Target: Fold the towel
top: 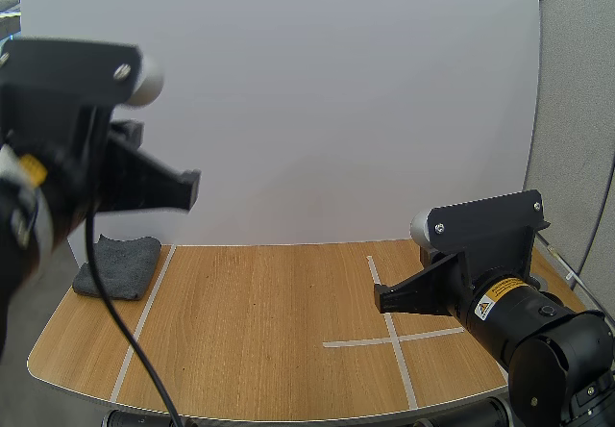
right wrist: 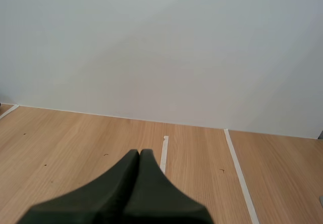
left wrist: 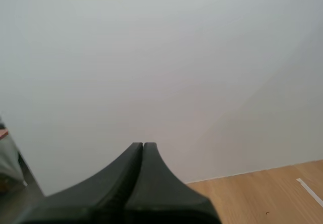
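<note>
**Both grippers off the towel, which already lies in a compact pad**

The left gripper is nearest the high camera. It hangs high above the table's left edge with its fingers pressed together on nothing, pointing out over the surface toward the back wall. The right gripper sits low near the right edge, over the white tape lines. Its fingers are also pressed together and hold nothing.

The grey towel lies at the far left corner of the table, just left of the tape line that runs along that side. It looks thick and small with rounded edges, like cloth already doubled over. Neither gripper touches it. The left one is above and to the near side of it, and the right one is well apart from it.

Judging by this, the folding looks finished or close to it, with no grasp in hand. If another fold is wanted, the left arm is the one to use. It would need to descend toward the far left corner, spread its fingers, and pinch one free edge of the pad. That edge is hard to pick out, since the layers lie flush.
</note>
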Available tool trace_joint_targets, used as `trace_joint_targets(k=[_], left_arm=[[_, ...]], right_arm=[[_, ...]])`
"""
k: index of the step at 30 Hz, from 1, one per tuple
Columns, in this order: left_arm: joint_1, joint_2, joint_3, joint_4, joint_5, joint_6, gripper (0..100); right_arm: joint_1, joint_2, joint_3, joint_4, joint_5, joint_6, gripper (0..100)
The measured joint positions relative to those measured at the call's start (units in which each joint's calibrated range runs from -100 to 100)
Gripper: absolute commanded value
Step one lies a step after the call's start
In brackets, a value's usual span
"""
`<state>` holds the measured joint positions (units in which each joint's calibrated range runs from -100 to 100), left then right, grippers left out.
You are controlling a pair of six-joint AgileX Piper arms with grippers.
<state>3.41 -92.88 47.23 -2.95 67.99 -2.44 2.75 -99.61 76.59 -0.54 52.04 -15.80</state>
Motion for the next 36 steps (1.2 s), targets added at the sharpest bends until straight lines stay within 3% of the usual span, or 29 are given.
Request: trace_joint_targets(k=[5, 10, 13, 17, 27, 36], left_arm=[[0.0, -5.5, 0.1, 8.2, 0.4, -11.1, 0], [0.0, -6.9, 1.5, 10.5, -1.8, -15.3, 0], [-0.07, -7.0, 5.6, 10.5, -4.9, -14.2, 0], [-0.07, -7.0, 21.4, 10.3, -22.3, -11.1, 0], [-0.07, -6.9, 46.8, 5.3, -47.1, -9.5, 0], [-0.07, -6.9, 52.5, 3.0, -52.9, -9.3, 0]], right_arm=[[0.0, 0.0, 0.0, 0.0, 0.0, 0.0, 0], [0.0, 0.0, 0.0, 0.0, 0.0, 0.0, 0], [0.0, 0.0, 0.0, 0.0, 0.0, 0.0, 0], [0.0, 0.0, 0.0, 0.0, 0.0, 0.0, 0], [0.0, 0.0, 0.0, 0.0, 0.0, 0.0, 0], [0.0, 0.0, 0.0, 0.0, 0.0, 0.0, 0]])
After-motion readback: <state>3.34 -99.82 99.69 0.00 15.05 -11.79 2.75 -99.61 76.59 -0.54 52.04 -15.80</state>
